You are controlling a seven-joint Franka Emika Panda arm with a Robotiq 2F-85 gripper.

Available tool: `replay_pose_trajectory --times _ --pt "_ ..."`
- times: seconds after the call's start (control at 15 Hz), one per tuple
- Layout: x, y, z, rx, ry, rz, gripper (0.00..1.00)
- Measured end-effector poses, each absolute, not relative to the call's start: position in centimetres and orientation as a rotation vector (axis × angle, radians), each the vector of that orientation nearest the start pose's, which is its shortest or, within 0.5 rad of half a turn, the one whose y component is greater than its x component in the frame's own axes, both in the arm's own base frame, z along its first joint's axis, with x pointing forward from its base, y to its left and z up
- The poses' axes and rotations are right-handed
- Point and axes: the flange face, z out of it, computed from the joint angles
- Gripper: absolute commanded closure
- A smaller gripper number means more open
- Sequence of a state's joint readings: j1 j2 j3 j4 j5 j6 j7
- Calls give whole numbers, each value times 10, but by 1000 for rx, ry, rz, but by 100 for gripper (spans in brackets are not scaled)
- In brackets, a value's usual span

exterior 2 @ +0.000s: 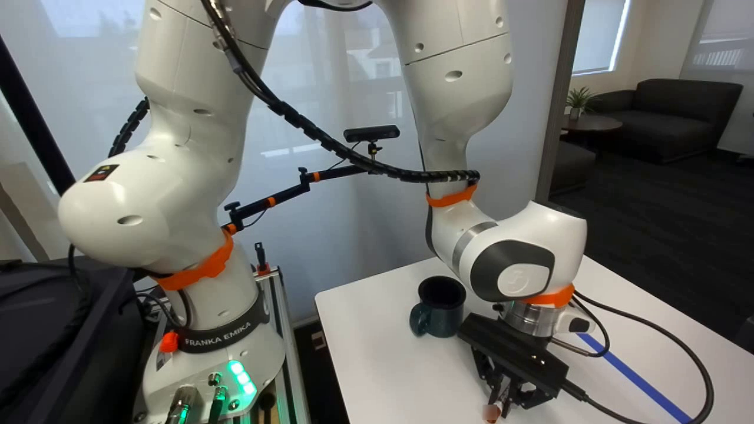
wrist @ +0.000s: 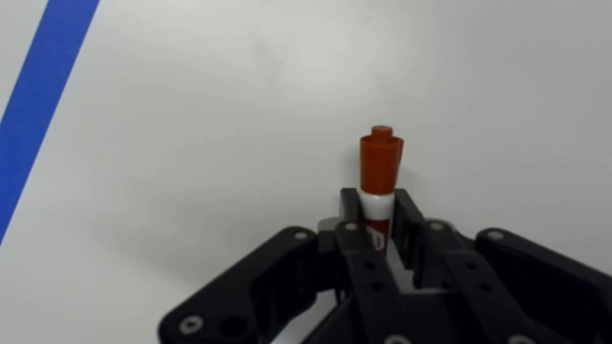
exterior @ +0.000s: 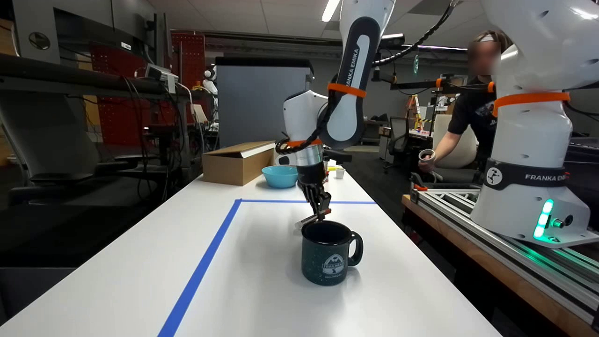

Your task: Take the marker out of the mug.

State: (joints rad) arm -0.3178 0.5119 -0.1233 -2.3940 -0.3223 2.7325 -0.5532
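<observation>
Marker (wrist: 377, 191) and claw (wrist: 377, 205) are together. We see in the wrist view that the claw pinches the marker, with one black finger on each side. The fingers (wrist: 350, 205) hug it near its white band, and its orange cap (wrist: 380, 165) sticks out past them. Below the band we see a bit of red.

The marker is out of the mug (exterior: 325, 255). In an exterior view we see it slant, and we cannot tell if it touches the table (exterior: 262, 290).

The mug stands upright on the table, and we see it in both exterior views. It is dark, with a loop handle (exterior: 357, 249) and a pale round badge (exterior: 333, 265). The tips of the claw are well apart from it.

Farther down the table we find a light blue bowl (exterior: 280, 178) near a brown box (exterior: 236, 164). Blue tape (exterior: 213, 248) makes a line with a corner. The big white arm (exterior: 529, 135) has a green light (exterior: 544, 219) on its foot, and a person (exterior: 475, 107) in a dark shirt is partly behind it. Far back in an exterior view we see a dark couch (exterior 2: 677, 121) and a little plant (exterior 2: 580, 99).
</observation>
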Motion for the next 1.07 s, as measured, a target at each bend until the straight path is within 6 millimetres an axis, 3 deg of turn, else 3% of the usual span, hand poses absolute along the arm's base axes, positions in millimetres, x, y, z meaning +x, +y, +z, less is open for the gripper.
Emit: replay_pose_trajectory --times 0.2,0.27,0.33,0.8,1.07 --pt "422 -196 85 -3097 -674 397 95" --pt "423 -198 85 -3098 -673 402 69" --pt "425 -199 85 -3098 -673 406 53" --pt "440 -194 100 -3116 -709 377 1" --pt "443 -183 127 -3136 -703 377 0"
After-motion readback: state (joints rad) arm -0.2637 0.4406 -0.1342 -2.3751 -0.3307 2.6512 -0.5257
